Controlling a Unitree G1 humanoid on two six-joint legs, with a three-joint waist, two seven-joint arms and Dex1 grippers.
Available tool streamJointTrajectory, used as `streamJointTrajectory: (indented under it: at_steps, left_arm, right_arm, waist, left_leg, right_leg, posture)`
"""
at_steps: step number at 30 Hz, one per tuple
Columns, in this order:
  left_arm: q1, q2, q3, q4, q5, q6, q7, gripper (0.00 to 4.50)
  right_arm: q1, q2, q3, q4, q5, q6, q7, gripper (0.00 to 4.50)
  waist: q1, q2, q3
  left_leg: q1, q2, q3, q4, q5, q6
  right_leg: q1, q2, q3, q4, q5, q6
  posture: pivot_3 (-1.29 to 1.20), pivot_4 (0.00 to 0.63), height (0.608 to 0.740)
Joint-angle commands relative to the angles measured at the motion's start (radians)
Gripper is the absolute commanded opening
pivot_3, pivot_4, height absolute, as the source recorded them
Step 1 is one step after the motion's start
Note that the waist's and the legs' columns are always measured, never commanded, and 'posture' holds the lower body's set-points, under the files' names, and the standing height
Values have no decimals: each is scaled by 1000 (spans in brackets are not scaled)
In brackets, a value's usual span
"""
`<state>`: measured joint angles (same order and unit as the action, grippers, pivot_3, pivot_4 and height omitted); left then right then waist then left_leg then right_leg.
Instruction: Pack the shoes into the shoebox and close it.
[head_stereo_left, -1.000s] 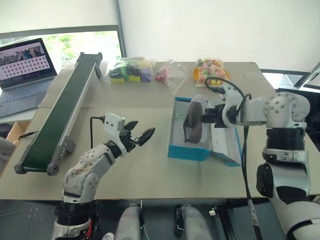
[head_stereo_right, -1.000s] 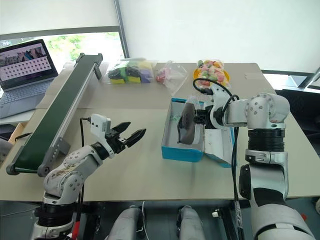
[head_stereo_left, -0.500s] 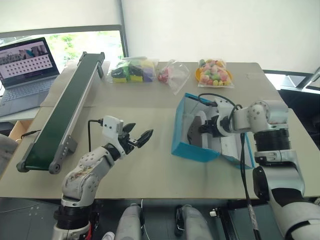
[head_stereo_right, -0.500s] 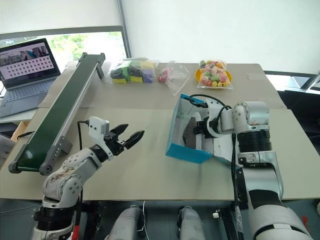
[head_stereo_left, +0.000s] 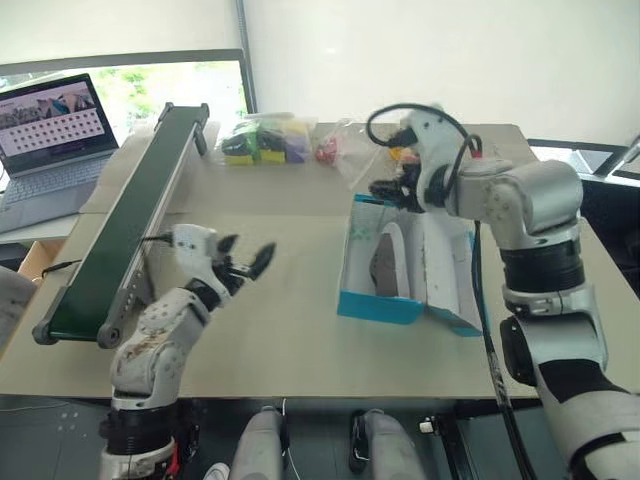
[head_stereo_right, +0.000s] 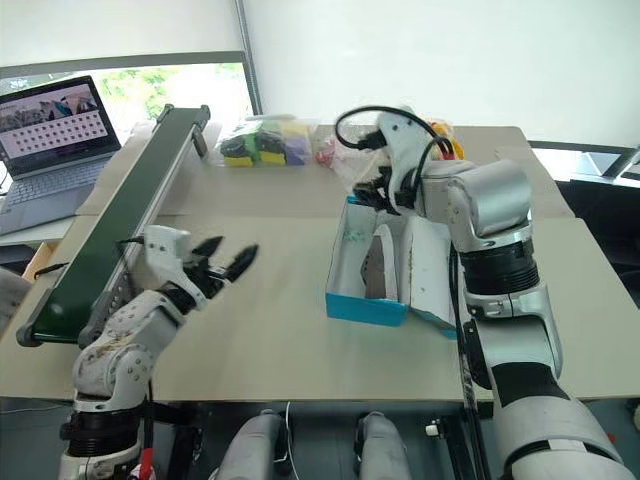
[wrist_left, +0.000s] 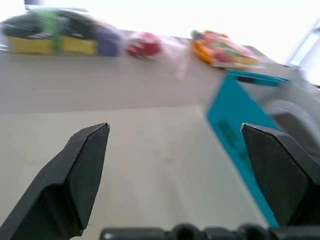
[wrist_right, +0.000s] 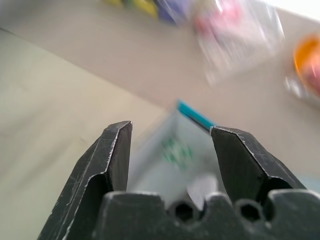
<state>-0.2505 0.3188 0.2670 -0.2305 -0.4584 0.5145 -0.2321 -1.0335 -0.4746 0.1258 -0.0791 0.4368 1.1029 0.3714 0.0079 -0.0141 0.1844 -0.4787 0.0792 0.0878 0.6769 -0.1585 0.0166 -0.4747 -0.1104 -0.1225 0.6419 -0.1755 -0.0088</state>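
Left eye view: turquoise shoebox standing open on the beige table, its white interior exposed and its lid flap folded out on the side toward the right arm. Inside lies a grey-brown shoe with a pale sole, tipped on its side against the white lining; whether a second shoe lies under it cannot be told. The right gripper hangs just above the box's far rim, its two black fingers parted and empty, clear of both box and shoe. In the right wrist view the same fingers stand apart with the box's blue edge and white lining between and beyond them.

The left gripper hovers over bare tabletop well to the left of the box, fingers spread wide and gripping nothing. In the left wrist view the turquoise side wall of the box lies ahead, toward one fingertip, with open table between the two fingers.

Beyond both grippers, along the far edge of the table, lie clear bags: one of yellow, green and purple items, one of red items. A dark green conveyor belt runs diagonally past the left gripper's outer side. An open laptop sits beyond it by a bright window; a pale wall closes the background.
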Motion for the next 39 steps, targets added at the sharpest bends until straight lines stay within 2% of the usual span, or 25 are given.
streamJointTrajectory:
  at_steps: [1,4,7,10,12,13,23,39]
  left_arm:
    - [-17,41,105,36,71,-98,80,4500]
    - [-4,88,181,96,103,-128,112,4500]
    - [11,123,211,146,115,-133,105,4500]
    - [28,156,231,194,118,-143,77,4500]
    - [30,166,239,213,110,-146,62,4500]
    - [30,172,238,220,111,-144,59,4500]
    - [42,184,227,223,119,-122,48,4500]
    - [38,181,222,234,135,-85,57,4500]
  right_arm:
    - [129,-2,66,-220,17,-243,180,3036]
    - [279,4,125,-317,34,-344,285,3036]
    - [346,65,116,-296,50,-383,294,3036]
    - [412,98,132,-242,26,-436,319,3714]
    - [430,113,141,-209,6,-469,327,4336]
    - [434,115,148,-201,-6,-481,333,4423]
    - [448,167,192,-140,-114,-559,308,4423]
    - [453,211,190,-124,-175,-516,268,4423]
  waist:
    - [2,0,0]
    - [4,-1,0]
    - [4,-1,0]
    - [5,-1,0]
    - [7,-3,-1]
    - [7,-4,-1]
    - [4,-4,-1]
    - [4,-4,-1]
  left_leg:
    - [0,0,0,0,0,-1]
    - [0,1,0,0,-3,-4]
    - [0,1,1,1,-4,-6]
    - [1,1,1,2,-4,-7]
    - [2,1,1,2,-5,-8]
    - [2,2,1,2,-5,-8]
    - [1,2,2,1,-5,-8]
    - [2,2,3,1,-5,-9]
  right_leg:
    - [0,0,0,-1,0,0]
    - [1,0,0,-1,0,0]
    - [0,-1,0,0,0,0]
    - [1,-2,0,0,-1,-3]
    - [1,-2,-2,-1,-3,-5]
    - [1,-2,-2,-1,-3,-5]
    - [0,-2,-1,0,-1,-2]
    - [0,-2,-1,1,-3,-5]
  posture:
    - [0,150,681]
    - [0,150,681]
    - [0,150,681]
    - [0,150,681]
    - [0,150,681]
    - [0,150,681]
    - [0,150,681]
    - [0,150,681]
